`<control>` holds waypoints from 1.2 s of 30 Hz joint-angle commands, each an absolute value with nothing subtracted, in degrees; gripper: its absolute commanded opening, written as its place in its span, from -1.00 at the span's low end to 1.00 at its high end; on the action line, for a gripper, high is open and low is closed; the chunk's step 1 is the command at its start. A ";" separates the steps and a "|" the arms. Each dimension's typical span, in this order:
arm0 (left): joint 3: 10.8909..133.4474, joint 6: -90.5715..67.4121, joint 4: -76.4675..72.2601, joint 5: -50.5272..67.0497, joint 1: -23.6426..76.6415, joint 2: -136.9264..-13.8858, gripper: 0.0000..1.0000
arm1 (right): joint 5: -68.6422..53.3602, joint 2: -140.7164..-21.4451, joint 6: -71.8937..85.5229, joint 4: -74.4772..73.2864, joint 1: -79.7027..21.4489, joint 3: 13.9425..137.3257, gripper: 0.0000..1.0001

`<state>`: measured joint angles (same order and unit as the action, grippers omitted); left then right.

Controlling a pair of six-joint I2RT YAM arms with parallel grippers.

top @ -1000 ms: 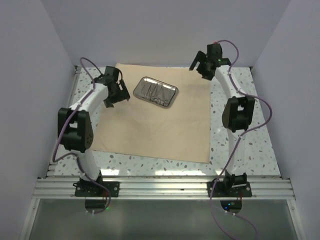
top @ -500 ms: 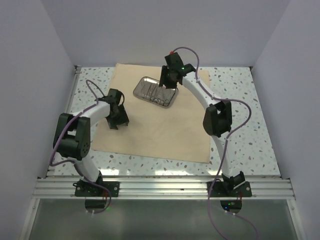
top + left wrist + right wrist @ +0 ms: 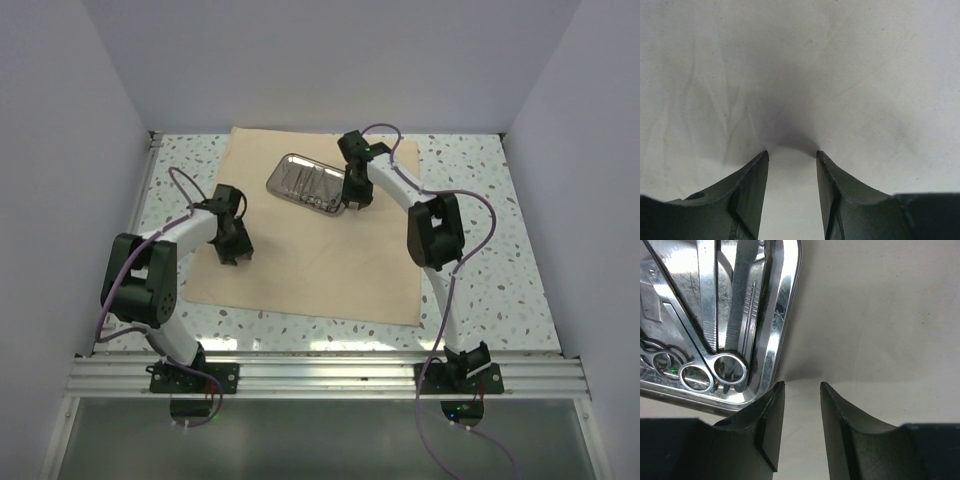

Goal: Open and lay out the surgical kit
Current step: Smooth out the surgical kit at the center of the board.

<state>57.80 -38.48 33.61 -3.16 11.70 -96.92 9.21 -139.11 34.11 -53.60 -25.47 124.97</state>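
beige cloth wrap (image 3: 320,260) meets both empty pincers' tips: right pincer (image 3: 802,384) narrowly parted just beside the steel tray (image 3: 788,295), left pincer (image 3: 791,152) parted, well apart from it; only the right wrist view resolves the instruments (image 3: 706,315).

One tan cloth wrap (image 3: 320,262) covers one desk (image 3: 482,172) and carries one steel tray (image 3: 785,310). Its instruments (image 3: 708,300) overlap, so their number cannot be told, though four ring handles (image 3: 715,365) show. There are two arms: the left end effector (image 3: 791,153) and the right end effector (image 3: 802,385).
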 commanded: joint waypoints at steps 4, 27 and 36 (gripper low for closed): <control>55.90 -39.38 36.30 -2.81 12.13 -93.43 -0.05 | 10.11 -139.48 34.72 -51.24 -26.28 126.47 -0.24; 54.23 -36.30 38.76 -5.01 12.30 -89.74 -0.06 | 9.67 -133.78 41.04 -46.24 -26.37 124.29 -0.34; 55.46 -34.81 39.37 -5.19 12.30 -90.44 -0.06 | 11.34 -131.66 43.33 -46.32 -26.45 126.83 -0.31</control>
